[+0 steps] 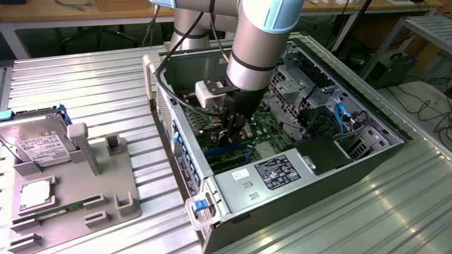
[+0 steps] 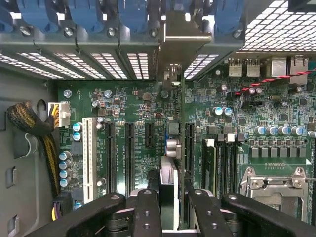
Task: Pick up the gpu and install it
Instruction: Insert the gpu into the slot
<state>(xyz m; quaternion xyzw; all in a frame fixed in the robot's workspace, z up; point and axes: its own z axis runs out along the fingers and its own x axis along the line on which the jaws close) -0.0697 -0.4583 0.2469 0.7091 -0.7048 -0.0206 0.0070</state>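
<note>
My claw pinches the gpu edge-on, standing over the motherboard toward nine o'clock inside the computer case.

I have the gripper low inside the open computer case, where the silver power supply on the exterior view's right and the rear wall with blue slot clips hem it in. In the wrist view the gpu stands edge-on between the black expansion slots, with a cable bundle crowding one side. Outside the case, the ribbed metal table beside the grey parts tray gives me open room.
</note>
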